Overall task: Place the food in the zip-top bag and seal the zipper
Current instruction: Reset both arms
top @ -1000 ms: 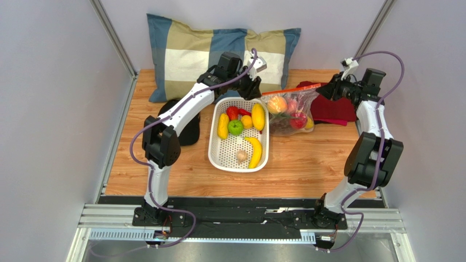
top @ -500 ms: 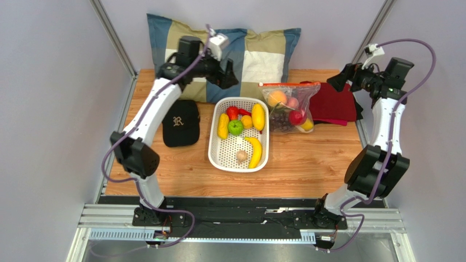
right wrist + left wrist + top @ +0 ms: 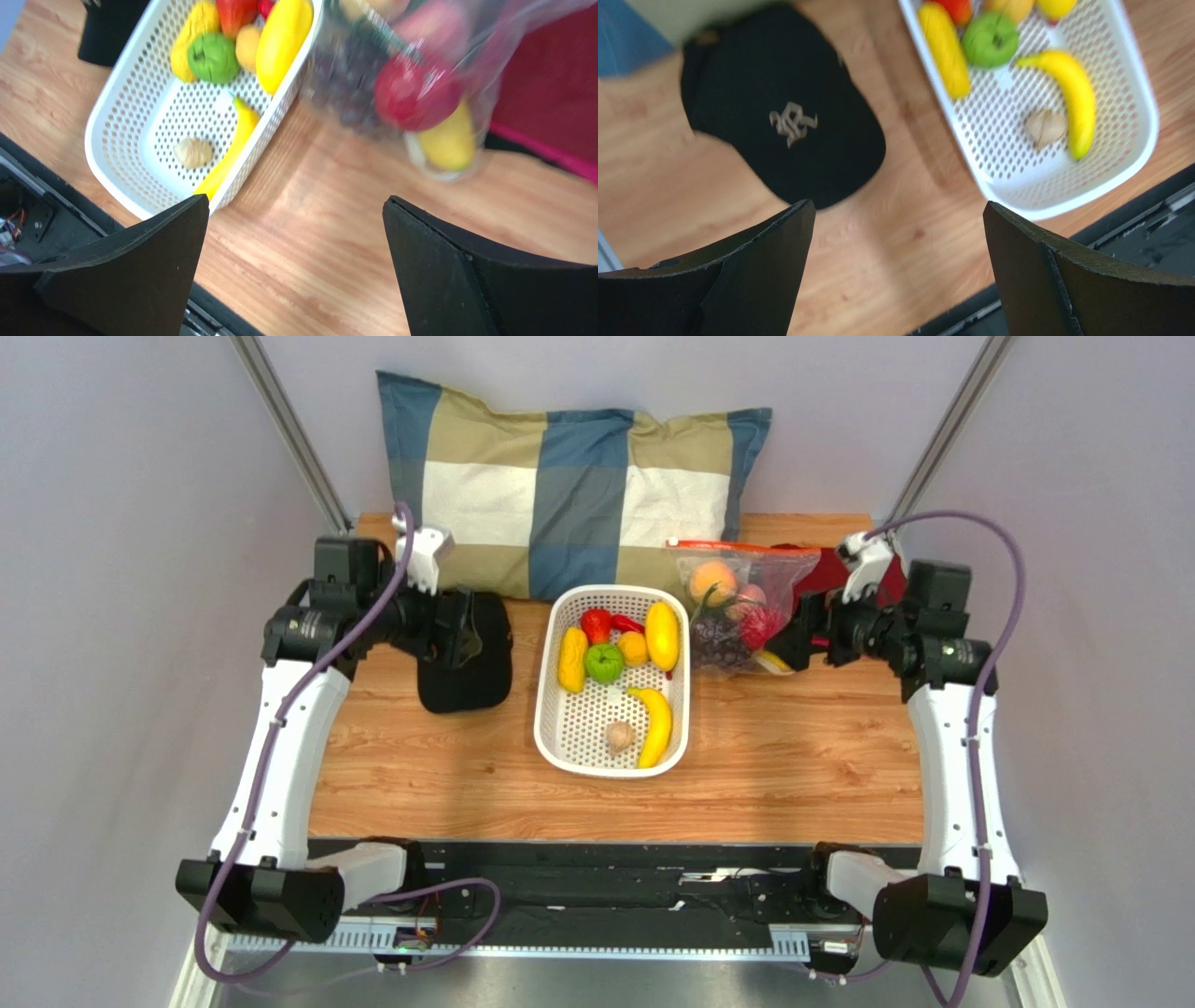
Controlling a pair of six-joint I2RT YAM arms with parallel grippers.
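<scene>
From above, the zip-top bag (image 3: 772,574), food (image 3: 713,578) inside, is seen just ahead of the right gripper (image 3: 783,646), its zipper (image 3: 741,549) along the far edge. The left gripper (image 3: 460,634) is held over a black cap (image 3: 470,686). In the left wrist view, the jaws are shown apart and empty. In the right wrist view, the jaws are likewise shown apart, and a red fruit is made out in the bag ahead.
</scene>
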